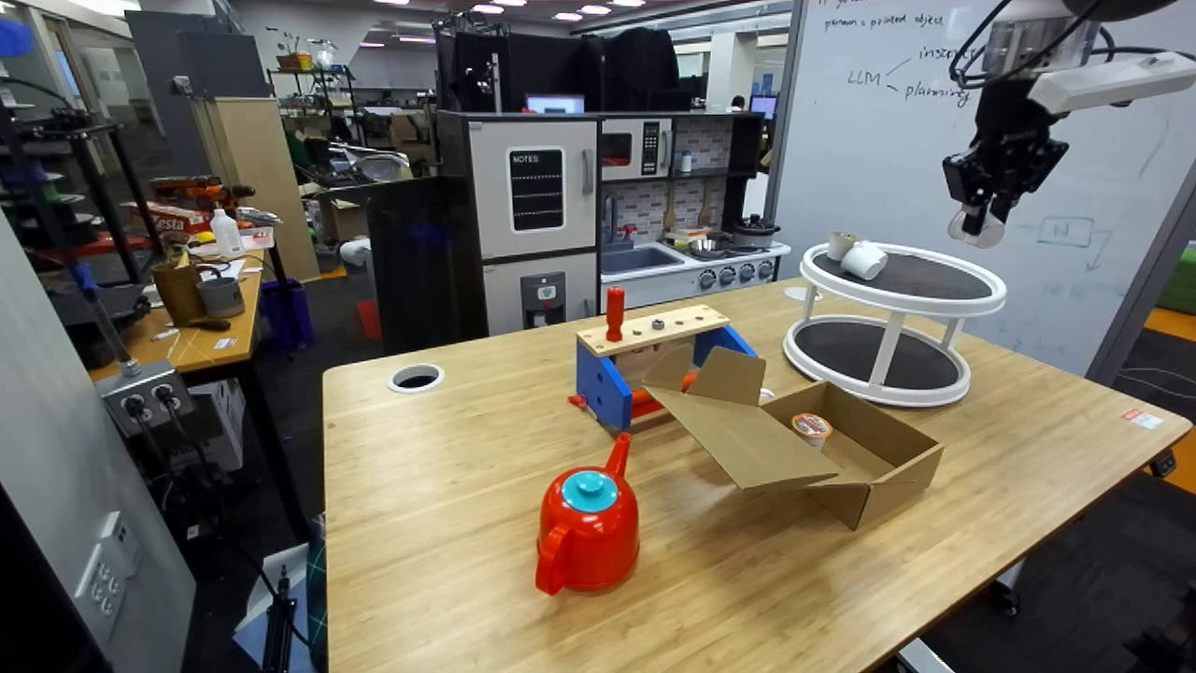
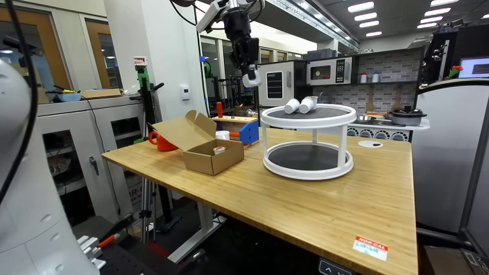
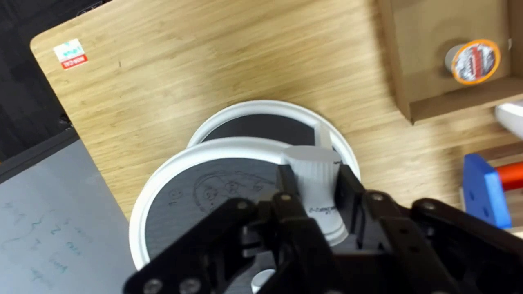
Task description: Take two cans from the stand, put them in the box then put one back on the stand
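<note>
High over the white two-tier stand (image 1: 934, 301), my gripper (image 3: 315, 173) is shut on a whitish can (image 3: 312, 155), with a dark finger on either side of it. In both exterior views that can (image 2: 252, 79) hangs in the air, apart from the top shelf. Several other cans (image 2: 292, 106) rest together on the upper tier, at least one on its side. Beyond the fingers in the wrist view, part of a printed can (image 3: 331, 222) shows. The open cardboard box (image 1: 902, 477) holds one can (image 1: 811, 428) with an orange-rimmed foil lid.
Beside the box stands a blue-and-orange toy workbench (image 1: 607, 383). A red teapot (image 1: 589, 528) with a turquoise lid sits nearer the table's front. Close behind the box is a white object (image 2: 222, 135). A whiteboard (image 1: 1056, 234) rises beyond the stand.
</note>
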Robot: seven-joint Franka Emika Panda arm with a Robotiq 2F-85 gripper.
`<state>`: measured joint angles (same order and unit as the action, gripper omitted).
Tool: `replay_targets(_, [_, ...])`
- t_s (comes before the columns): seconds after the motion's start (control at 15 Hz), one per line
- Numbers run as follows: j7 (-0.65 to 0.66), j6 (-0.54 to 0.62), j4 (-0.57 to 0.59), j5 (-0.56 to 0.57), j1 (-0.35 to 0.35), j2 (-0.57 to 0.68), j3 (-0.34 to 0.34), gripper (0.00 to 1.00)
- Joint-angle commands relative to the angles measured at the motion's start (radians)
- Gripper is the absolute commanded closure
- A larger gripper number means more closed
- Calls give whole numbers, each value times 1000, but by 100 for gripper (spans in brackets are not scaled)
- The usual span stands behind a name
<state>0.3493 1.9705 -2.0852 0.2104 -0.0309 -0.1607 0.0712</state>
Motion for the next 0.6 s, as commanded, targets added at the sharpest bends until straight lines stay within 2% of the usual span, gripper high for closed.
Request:
replay_targets(0.0, [-202,2,-74,-103,5,-74,-7,93])
replay_targets(0.13, [-293,1,-105,-126,13,-101,-15,93])
replay_targets(0.27, [-331,30,-133,-115,20,-117,-29,93])
replay_targets(0.53, [-276,220,-181,-112,28,-108,-60,93])
